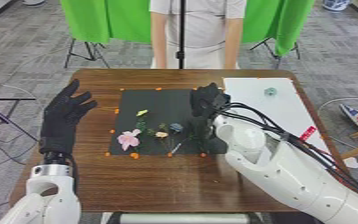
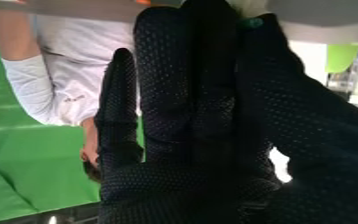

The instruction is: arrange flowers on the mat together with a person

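The right robot hand [image 1: 209, 101] is over the right-hand part of the dark mat [image 1: 162, 97], towards its far edge, with its arm coming in across the near right corner of the table [image 1: 184, 192]. In the right wrist view the fingers [image 2: 165, 75] of the right robot hand are straight and lie close together, with the thumb beside them and its tip near theirs. A small green bit [image 2: 254, 22] shows at the tip of the thumb; I cannot tell whether the hand has hold of it

The left robot hand [image 1: 62, 117] is at the left side of the table, well apart from the flowers, its fingers loosely spread and pointing away from the robot.

The flowers lie on the left and middle of the mat. A pink flower [image 1: 129, 139] is near the near left corner, and a yellow flower [image 1: 142, 113] is farther away, with green leaves [image 1: 141, 125] between the two. To the right of the pink flower is a cream flower [image 1: 161, 134], with a blue flower [image 1: 176, 128] just beside it. A pale green flower [image 1: 270, 91] lies on the white sheet [image 1: 286, 112], to the right of the mat. Orange dots [image 1: 135, 156] mark the mat's edges, and a green cloth [image 1: 122, 20] hangs beyond the table
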Tool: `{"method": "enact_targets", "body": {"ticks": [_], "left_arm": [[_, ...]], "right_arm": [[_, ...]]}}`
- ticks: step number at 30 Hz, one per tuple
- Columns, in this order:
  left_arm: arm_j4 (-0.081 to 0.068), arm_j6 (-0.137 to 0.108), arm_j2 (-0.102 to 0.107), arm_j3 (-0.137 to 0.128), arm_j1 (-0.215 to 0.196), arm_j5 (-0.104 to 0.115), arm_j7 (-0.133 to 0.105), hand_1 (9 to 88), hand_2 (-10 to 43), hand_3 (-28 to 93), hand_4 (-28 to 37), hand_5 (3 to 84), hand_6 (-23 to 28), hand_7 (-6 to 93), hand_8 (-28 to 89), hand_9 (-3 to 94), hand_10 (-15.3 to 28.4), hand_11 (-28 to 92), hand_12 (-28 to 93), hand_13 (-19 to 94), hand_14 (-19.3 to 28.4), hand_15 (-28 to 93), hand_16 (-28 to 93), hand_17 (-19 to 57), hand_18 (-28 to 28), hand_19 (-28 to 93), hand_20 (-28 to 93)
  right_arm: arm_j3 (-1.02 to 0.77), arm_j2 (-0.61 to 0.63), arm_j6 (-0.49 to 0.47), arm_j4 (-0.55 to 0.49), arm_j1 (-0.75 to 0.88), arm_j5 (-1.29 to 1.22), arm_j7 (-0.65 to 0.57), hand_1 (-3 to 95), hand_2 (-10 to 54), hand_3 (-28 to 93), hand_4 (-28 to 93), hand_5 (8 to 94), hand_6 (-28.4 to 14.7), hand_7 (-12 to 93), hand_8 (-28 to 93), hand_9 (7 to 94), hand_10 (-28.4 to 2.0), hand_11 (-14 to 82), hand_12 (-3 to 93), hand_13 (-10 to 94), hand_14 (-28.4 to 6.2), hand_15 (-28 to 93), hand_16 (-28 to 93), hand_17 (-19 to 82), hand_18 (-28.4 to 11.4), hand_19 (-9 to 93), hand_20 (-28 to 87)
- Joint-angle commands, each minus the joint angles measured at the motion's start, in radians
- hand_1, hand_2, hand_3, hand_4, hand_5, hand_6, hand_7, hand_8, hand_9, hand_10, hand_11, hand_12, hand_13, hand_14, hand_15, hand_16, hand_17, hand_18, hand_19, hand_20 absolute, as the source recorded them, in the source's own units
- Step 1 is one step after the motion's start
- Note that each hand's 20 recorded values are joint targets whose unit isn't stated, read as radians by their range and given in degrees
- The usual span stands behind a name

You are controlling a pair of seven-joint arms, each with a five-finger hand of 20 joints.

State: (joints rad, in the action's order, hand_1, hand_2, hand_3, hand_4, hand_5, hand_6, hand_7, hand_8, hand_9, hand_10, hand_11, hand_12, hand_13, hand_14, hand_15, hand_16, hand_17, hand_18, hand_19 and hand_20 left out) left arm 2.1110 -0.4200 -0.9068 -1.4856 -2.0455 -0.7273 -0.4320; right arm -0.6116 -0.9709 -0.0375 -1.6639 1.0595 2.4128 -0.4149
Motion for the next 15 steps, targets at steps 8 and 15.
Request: {"method": "enact_targets", "body": {"ticks": [8,15], "left_arm": [[0.001,0.006,-0.016,-0.007,-0.018,-0.009,0.025,22.5,6.2,81,-28.1,35.9,5.4,10.5,-8,38.7,17.9,25,9,29,25.9,50,-8,-8.0,23.6,48,17],[0.001,-0.001,-0.015,0.001,-0.022,-0.007,0.025,22.6,6.4,81,-28.1,36.0,5.5,10.5,-8,39.0,17.9,25,9,29,25.9,50,-8,-7.9,23.5,48,17]], "right_arm": [[-0.026,0.015,-0.076,-0.035,0.033,0.032,0.009,39.5,-9.5,73,-28,72.1,5.1,16,-6,81.9,-9.4,31.1,19.9,74,-7.0,56,20,20,-16.8,72,22],[-0.042,0.012,-0.087,-0.044,0.031,0.016,-0.019,36.1,-9.5,75,-27,69.4,4.4,15,-13,81.7,-9.7,31.3,19.6,74,-7.6,58,19,20,-17.7,72,23]]}}
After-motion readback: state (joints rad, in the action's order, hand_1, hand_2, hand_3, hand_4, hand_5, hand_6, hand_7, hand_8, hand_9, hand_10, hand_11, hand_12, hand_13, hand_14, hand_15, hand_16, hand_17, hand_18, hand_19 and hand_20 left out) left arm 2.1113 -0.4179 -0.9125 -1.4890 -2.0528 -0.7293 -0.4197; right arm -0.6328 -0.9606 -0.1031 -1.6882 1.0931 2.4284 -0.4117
